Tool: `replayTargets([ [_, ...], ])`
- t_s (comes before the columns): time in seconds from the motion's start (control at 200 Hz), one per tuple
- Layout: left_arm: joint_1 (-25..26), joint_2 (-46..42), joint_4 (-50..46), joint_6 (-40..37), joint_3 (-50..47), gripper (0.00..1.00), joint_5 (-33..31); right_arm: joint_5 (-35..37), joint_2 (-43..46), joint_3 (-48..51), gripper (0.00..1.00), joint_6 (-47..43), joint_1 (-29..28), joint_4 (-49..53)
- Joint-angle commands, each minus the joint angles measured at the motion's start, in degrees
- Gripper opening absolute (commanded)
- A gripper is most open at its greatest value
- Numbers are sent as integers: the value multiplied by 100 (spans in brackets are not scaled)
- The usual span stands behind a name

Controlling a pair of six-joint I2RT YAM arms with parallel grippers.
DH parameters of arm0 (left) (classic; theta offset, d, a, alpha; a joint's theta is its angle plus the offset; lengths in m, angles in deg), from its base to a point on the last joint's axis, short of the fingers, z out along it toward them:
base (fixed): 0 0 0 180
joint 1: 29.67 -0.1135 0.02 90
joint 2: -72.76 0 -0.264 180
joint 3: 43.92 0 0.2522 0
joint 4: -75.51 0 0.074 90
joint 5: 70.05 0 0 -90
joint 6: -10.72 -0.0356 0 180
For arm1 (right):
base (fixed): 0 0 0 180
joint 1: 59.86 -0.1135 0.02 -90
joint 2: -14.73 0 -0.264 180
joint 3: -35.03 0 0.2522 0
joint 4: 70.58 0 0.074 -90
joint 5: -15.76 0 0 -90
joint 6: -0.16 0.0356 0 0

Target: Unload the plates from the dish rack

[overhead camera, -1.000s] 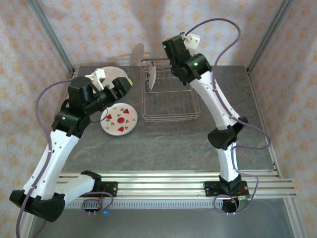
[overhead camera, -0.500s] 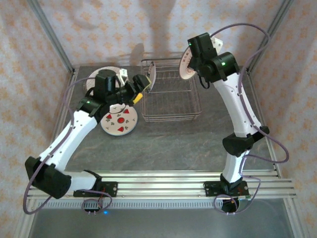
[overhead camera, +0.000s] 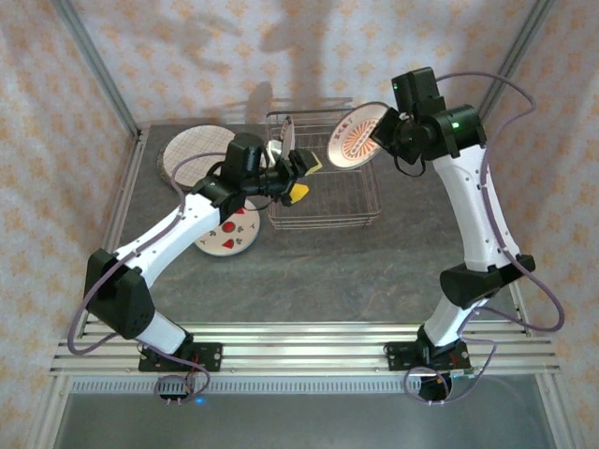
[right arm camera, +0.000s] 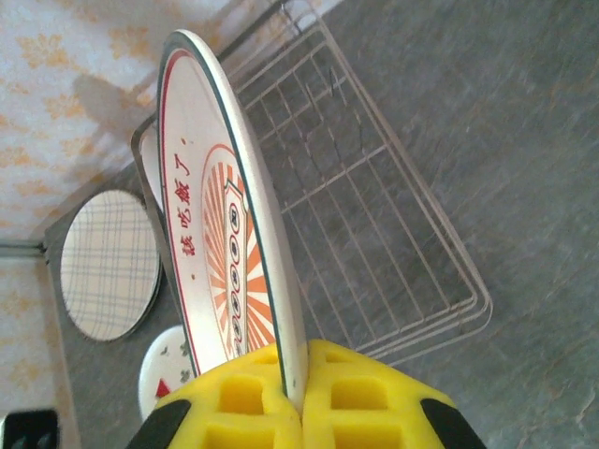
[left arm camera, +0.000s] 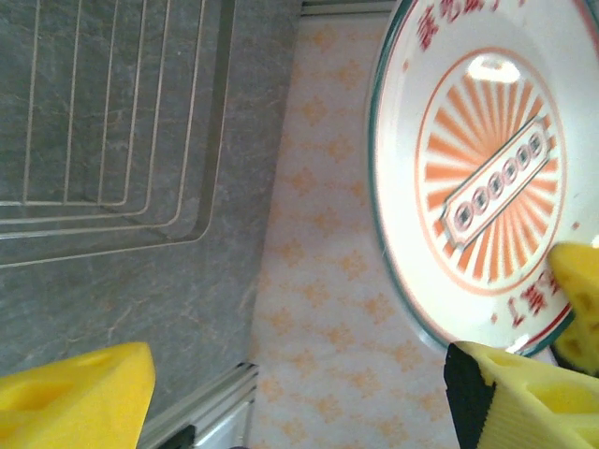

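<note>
Two outstretched arms: left gripper (overhead camera: 303,178) agape, right gripper (right arm camera: 293,379) tight on sunburst plate (overhead camera: 354,140)

Colours and patterns of plates, rack and surroundings

The sunburst plate (right arm camera: 229,271) is printed white with orange rays, red characters and a dark green rim. A beige plate (overhead camera: 192,150) is crossed by grey plaid, and a smaller white plate (overhead camera: 232,240) is dotted with red. The dish rack (overhead camera: 323,201) is seen in silvery-brown wire, the surface (overhead camera: 328,271) in mottled grey, the walls (overhead camera: 234,47) in pale pink with orange floral motifs. Yellow jaws edged in black are shown on the left gripper (left arm camera: 299,402) and right gripper (right arm camera: 295,393).
</note>
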State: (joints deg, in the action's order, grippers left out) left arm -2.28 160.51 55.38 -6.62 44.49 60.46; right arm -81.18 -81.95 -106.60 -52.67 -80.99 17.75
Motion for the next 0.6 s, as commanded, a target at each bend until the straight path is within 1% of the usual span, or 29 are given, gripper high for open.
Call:
replayTargets([
  [0.0,46,99,706,426,112,79,108,-749,388,464,0,231,164,-510],
  [0.125,78,211,1068,652,-11,77,71,-1205,543,969,0,299,234,-893],
  [0.185,90,266,1138,699,-14,74,67,-1395,572,1143,0,347,257,-964],
  [0.405,133,420,992,664,89,68,88,-1928,964,2108,0,709,383,-1634],
  [0.556,142,404,641,472,181,65,38,-2072,1131,2426,0,774,456,-1838],
  [0.596,136,404,605,461,181,63,43,-2101,1144,2486,0,783,466,-1873],
])
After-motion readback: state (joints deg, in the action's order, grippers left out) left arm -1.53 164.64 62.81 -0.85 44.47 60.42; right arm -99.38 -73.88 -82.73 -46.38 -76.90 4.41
